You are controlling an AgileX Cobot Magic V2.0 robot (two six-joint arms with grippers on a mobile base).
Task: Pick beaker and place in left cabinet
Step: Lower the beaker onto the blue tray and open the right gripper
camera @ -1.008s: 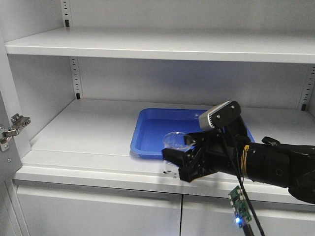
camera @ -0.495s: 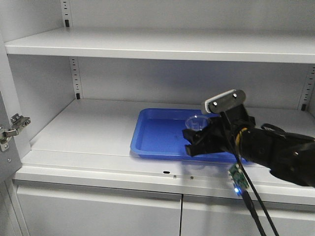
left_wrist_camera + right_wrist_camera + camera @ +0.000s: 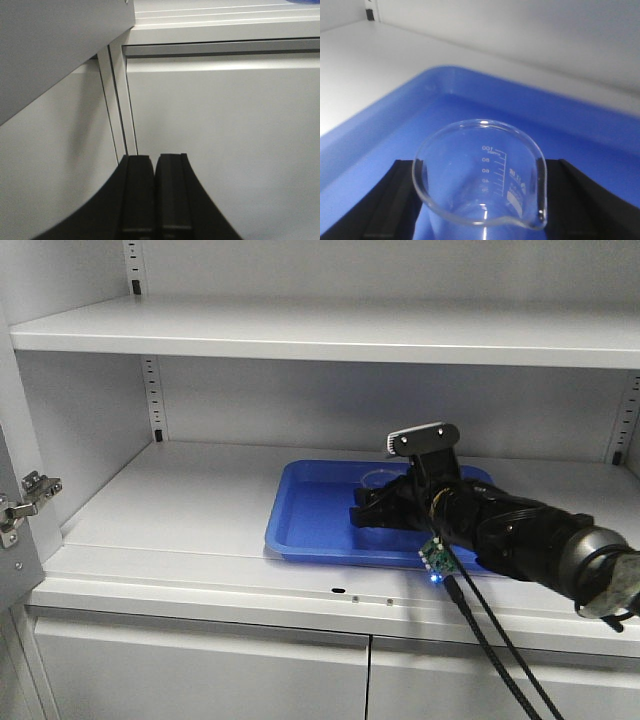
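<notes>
The beaker (image 3: 480, 175) is clear glass with white graduation marks and a pour spout facing the right wrist camera. My right gripper (image 3: 480, 202) is shut on it, one black finger (image 3: 390, 200) against each side. In the front view the beaker (image 3: 380, 480) and right gripper (image 3: 375, 508) are low over a blue tray (image 3: 300, 510) on the middle shelf (image 3: 180, 500) of the left cabinet. Whether the beaker touches the tray cannot be told. My left gripper (image 3: 154, 165) is shut on nothing and faces a grey lower door (image 3: 225, 140).
An upper shelf (image 3: 300, 335) runs above the arm. The open door's metal hinge (image 3: 30, 495) is at the left edge. Perforated pin strips (image 3: 153, 400) line the back wall. The tray's rim (image 3: 435, 82) curves around the beaker. Cables (image 3: 490, 640) hang from the right arm.
The right gripper has carried the beaker from the shelf's front edge deeper into the cabinet and now holds it low over the blue tray. The grip has stayed shut.
</notes>
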